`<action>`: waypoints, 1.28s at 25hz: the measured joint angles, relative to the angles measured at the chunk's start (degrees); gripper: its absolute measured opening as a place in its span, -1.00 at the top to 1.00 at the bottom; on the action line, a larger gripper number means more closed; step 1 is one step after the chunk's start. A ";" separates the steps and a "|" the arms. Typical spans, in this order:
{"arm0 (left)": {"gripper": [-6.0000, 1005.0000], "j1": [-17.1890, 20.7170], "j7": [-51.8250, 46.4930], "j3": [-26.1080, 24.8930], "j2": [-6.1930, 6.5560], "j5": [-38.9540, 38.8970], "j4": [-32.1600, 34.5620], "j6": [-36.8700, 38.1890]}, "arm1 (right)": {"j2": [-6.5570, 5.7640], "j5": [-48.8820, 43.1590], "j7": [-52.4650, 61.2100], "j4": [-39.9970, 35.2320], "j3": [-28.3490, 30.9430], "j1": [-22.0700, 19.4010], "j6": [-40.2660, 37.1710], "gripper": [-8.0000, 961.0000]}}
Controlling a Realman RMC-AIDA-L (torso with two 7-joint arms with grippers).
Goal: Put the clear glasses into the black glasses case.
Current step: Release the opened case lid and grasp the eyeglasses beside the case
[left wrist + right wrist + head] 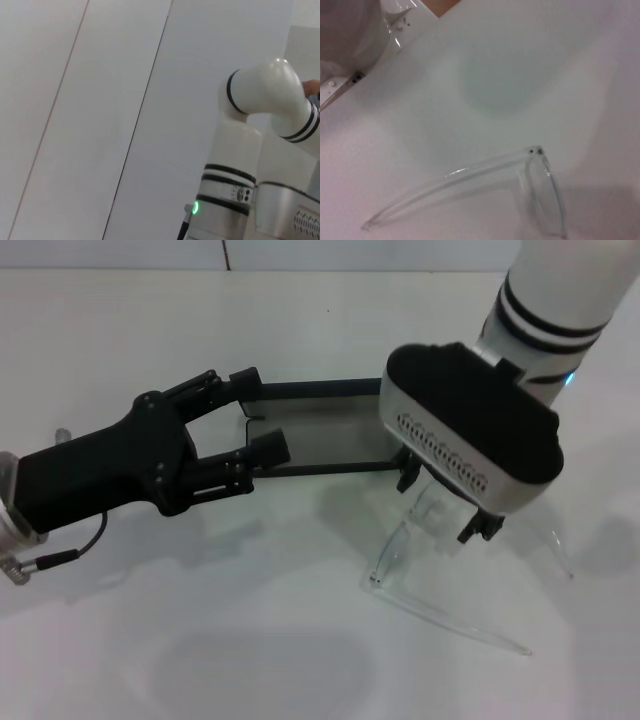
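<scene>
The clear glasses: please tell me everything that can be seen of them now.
The clear glasses look like colourless transparent plastic, with two lenses joined by a nose bridge and long thin temple arms. The arms are unfolded: one runs along the white table toward the robot, the other shows past the right gripper. They stand on the table beside the open black glasses case, not in it. The right gripper is directly over the glasses, its dark fingers on either side; actual contact cannot be confirmed. The right wrist view shows one hinge and arm.

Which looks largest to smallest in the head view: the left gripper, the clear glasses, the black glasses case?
1. Left gripper, sitting nearer the camera.
2. Clear glasses, spread with arms open.
3. Black glasses case; the right gripper hides its end.
</scene>
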 joint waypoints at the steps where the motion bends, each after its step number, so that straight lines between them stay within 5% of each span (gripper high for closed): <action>1: -0.71 0.02 0.32 0.00 0.06 0.42 0.08 -0.06 | 0.01 0.21 -0.02 0.28 -0.71 -0.17 0.65 -0.66; 16: -0.71 6.27 7.12 -0.89 0.77 6.23 5.43 -1.27 | 0.02 3.35 -0.07 2.50 -3.31 -0.16 4.35 -0.65; 32: -0.71 7.30 7.48 -1.06 0.84 6.28 5.49 -0.70 | 0.02 3.97 0.25 4.14 -6.56 -0.58 9.16 -0.58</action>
